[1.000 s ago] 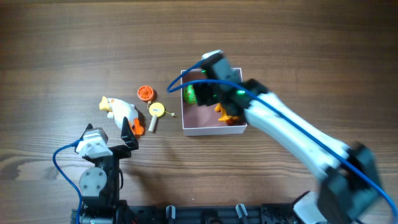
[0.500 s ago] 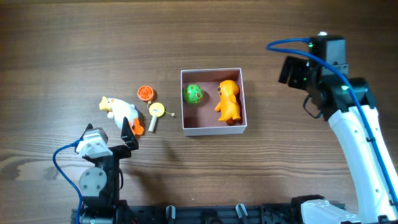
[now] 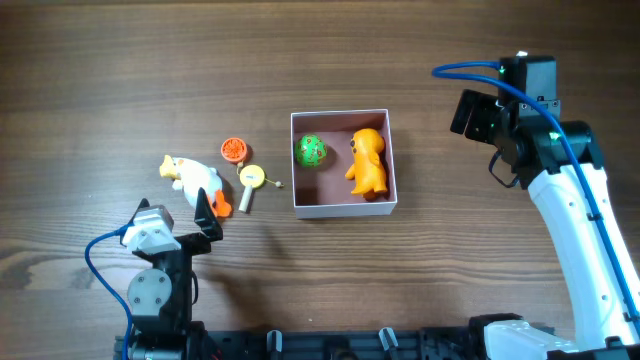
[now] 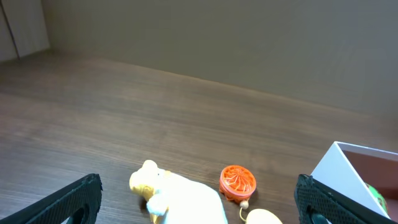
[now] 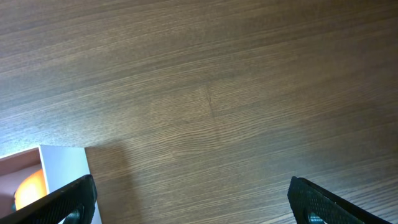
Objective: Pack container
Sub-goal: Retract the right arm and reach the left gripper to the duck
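Observation:
The container (image 3: pixel 343 206), a shallow white box with a pink inside, sits mid-table and holds a green ball (image 3: pixel 311 151) and an orange figure (image 3: pixel 367 162). Left of it lie a white and yellow duck toy (image 3: pixel 192 176), an orange disc (image 3: pixel 233 150) and a yellow disc on a stick (image 3: pixel 250 180). My left gripper (image 3: pixel 207 218) is open just in front of the duck (image 4: pixel 180 196), with the orange disc (image 4: pixel 237 182) and the container's corner (image 4: pixel 341 171) ahead. My right gripper (image 3: pixel 468 112) is open and empty, right of the container (image 5: pixel 62 171).
The wooden table (image 3: pixel 120 70) lies all round the toys. Blue cables run along both arms. A wall rises behind the table's far edge in the left wrist view (image 4: pixel 217 37).
My right arm has drawn back from over the container to the right side, leaving the orange figure and green ball inside. In the last half second it has hardly moved. The left arm is just starting to move.

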Robot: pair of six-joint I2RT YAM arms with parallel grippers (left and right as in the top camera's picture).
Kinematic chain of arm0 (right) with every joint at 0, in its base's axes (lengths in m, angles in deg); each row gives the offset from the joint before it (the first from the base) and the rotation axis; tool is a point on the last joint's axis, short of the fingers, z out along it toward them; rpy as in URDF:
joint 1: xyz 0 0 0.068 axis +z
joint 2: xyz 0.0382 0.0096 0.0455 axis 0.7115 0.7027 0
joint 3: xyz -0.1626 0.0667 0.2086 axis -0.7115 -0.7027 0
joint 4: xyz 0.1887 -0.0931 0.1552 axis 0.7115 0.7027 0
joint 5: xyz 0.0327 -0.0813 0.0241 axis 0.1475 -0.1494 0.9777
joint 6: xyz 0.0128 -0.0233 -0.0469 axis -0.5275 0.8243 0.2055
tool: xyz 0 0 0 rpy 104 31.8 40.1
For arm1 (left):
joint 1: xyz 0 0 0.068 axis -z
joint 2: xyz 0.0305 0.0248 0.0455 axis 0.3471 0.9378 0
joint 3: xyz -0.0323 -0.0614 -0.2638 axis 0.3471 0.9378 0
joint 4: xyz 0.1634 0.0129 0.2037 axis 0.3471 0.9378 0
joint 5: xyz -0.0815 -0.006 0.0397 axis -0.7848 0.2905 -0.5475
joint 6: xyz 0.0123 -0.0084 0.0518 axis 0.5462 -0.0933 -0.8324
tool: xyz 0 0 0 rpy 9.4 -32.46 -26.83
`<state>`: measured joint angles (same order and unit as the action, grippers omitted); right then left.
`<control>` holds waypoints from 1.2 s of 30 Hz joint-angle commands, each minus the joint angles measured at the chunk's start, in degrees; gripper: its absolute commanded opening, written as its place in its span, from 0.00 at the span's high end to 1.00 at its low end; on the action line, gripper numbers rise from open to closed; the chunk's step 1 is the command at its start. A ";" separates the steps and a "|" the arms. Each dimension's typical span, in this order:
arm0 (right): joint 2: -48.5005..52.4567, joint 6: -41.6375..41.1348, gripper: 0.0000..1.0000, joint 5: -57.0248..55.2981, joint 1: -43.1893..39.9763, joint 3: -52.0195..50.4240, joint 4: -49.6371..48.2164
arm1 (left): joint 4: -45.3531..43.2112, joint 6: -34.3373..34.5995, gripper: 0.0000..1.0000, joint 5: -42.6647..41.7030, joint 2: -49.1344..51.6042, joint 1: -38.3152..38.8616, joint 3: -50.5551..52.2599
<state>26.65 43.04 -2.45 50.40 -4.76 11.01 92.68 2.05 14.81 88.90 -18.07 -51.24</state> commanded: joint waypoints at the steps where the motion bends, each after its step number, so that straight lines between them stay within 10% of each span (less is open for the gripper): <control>1: 0.44 -1.16 0.00 -0.79 -0.09 0.04 0.04 | -0.35 6.80 0.00 -10.60 -0.46 -0.13 0.28; 8: 0.42 -1.16 0.00 -0.79 -0.09 0.04 0.04 | -2.54 10.08 0.00 -30.03 -0.46 -0.13 -0.72; 19: 0.44 -1.16 0.00 -0.79 -0.09 0.04 0.04 | 39.01 9.16 0.01 -7.32 21.42 -0.13 -42.27; 26: 0.44 -1.16 0.00 -0.79 -0.09 0.04 0.04 | 57.68 9.42 0.00 -18.84 50.10 -0.13 -56.85; 36: 0.42 -1.14 0.00 -0.79 -0.09 0.04 0.04 | 60.81 9.38 0.00 -23.28 61.72 -0.13 -56.85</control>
<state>26.70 43.04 -2.45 50.40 -4.78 11.19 152.74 11.56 -6.24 150.36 -18.07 -107.11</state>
